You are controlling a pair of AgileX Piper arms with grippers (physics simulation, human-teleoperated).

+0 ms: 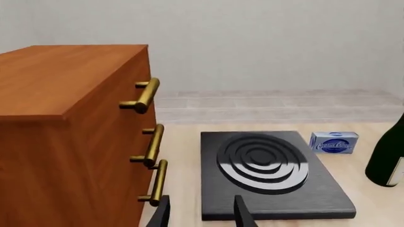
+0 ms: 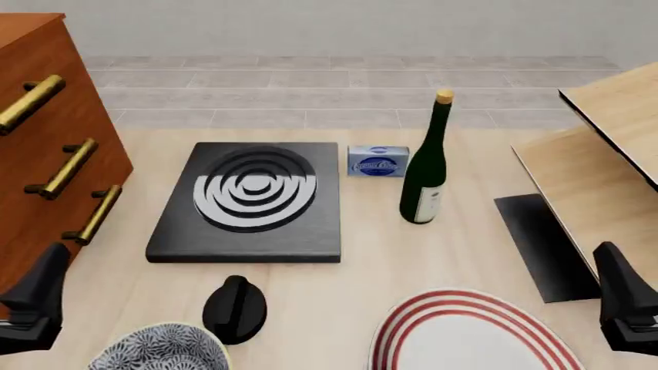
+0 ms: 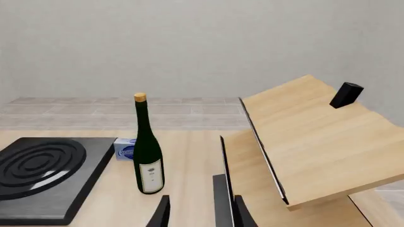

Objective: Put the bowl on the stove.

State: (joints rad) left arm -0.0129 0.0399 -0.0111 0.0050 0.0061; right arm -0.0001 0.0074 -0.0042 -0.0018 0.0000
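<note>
Pale wooden desk (image 2: 432,254) carries the stove (image 2: 250,202) mid-left; the bowl (image 2: 159,348) sits at the near edge, beside a knob (image 2: 236,308). Left tool (image 1: 200,213) and right tool (image 3: 198,213) both hang spread, holding nothing

Matt black stove (image 2: 250,202) slab with glossy silver-grey burner rings. Glazed ceramic bowl (image 2: 162,348), glossy. Pale wood-grain bench (image 2: 432,254), smooth. Reddish varnished wood cabinet (image 2: 41,146) with brass-look metal handles (image 2: 64,167). Dark green glass bottle (image 2: 424,166), shiny. Matt black knob (image 2: 236,308).
</note>
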